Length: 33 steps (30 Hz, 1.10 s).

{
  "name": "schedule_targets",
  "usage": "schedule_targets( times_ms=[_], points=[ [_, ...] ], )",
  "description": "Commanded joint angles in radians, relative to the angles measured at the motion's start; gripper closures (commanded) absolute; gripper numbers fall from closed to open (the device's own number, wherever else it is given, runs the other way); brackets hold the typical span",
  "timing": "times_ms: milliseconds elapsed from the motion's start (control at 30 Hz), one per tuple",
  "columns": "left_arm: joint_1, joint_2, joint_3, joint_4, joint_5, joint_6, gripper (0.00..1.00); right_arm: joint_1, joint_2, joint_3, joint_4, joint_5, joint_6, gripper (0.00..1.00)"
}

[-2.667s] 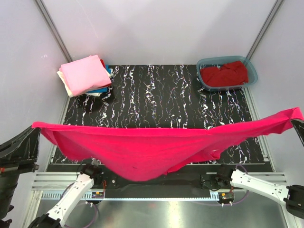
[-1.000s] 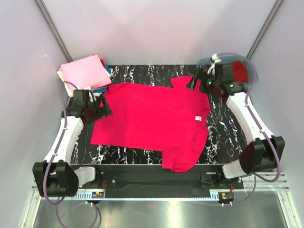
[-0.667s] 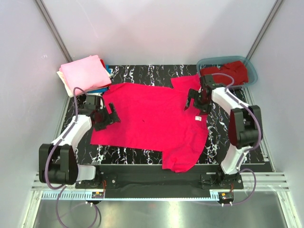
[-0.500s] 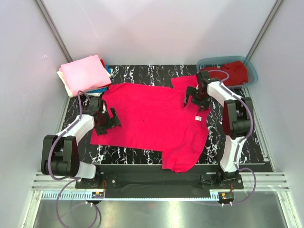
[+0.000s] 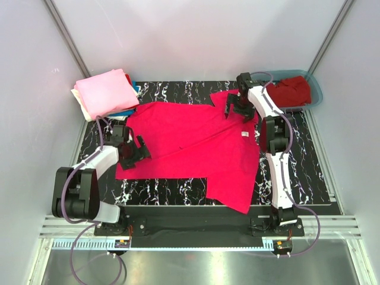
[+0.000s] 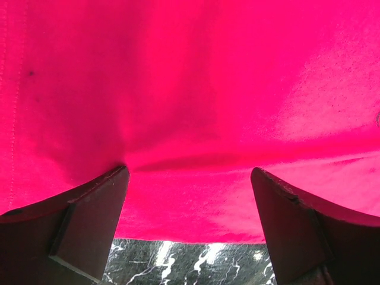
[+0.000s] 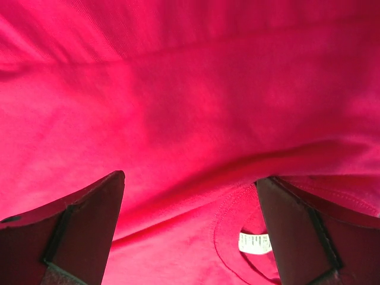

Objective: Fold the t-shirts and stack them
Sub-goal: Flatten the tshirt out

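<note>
A bright pinkish-red t-shirt [image 5: 190, 148] lies spread flat on the black marbled table [image 5: 297, 160], with a long crease running across it. My left gripper [image 5: 139, 153] is low over the shirt's left edge, jaws wide apart. In the left wrist view the shirt [image 6: 196, 89] fills the frame between open fingers [image 6: 77, 231], and its edge meets the table [image 6: 178, 261]. My right gripper [image 5: 234, 111] stands open over the shirt's back right part. The right wrist view shows the collar's white label [image 7: 255, 242] next to its right finger [image 7: 297, 237].
A stack of folded t-shirts, light pink on top [image 5: 107, 92] with cream and blue beneath, sits at the back left corner. A teal tub [image 5: 314, 95] at the back right holds a darker red shirt [image 5: 288, 92]. Grey walls close in on both sides.
The shirt was laid down from hanging. Since a second ago both grippers have come down onto it. The right gripper moved toward the back, and the cloth shifted and creased. The left jaws opened wide.
</note>
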<state>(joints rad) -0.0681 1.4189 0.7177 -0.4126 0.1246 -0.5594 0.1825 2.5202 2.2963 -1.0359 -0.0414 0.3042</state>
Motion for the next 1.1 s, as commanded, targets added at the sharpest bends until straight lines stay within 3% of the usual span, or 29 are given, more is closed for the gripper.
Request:
schedule_targets(
  times_ms=[0,167,267,567,767,833,967,1067],
  points=[
    [-0.004,-0.018,-0.06,0.054,0.013,-0.037,0.08,0.0,0.094,0.151,-0.046,0.006,-0.037,0.0],
    [-0.007,-0.077,-0.051,0.022,0.014,-0.042,0.09,0.0,0.144,0.287,-0.099,0.0,-0.046,0.0],
    [-0.012,-0.139,-0.023,-0.024,0.003,-0.043,0.09,0.0,0.025,0.181,-0.063,0.005,-0.051,0.0],
    [-0.018,-0.313,0.034,-0.164,-0.045,-0.05,0.07,0.0,-0.608,-0.467,0.105,0.037,0.024,0.0],
    [-0.013,-0.331,0.012,-0.175,-0.039,-0.04,0.07,0.024,-1.036,-1.158,0.264,-0.038,0.191,0.0],
    [0.002,-0.324,0.009,-0.189,-0.049,-0.022,0.07,0.079,-1.138,-1.266,0.29,-0.016,0.252,0.0],
    [0.033,-0.347,-0.004,-0.189,-0.029,-0.017,0.07,0.347,-1.222,-1.47,0.287,0.037,0.396,0.0],
    [0.034,-0.368,0.002,-0.196,-0.011,-0.028,0.07,0.458,-1.299,-1.567,0.283,0.095,0.527,0.0]
  ],
)
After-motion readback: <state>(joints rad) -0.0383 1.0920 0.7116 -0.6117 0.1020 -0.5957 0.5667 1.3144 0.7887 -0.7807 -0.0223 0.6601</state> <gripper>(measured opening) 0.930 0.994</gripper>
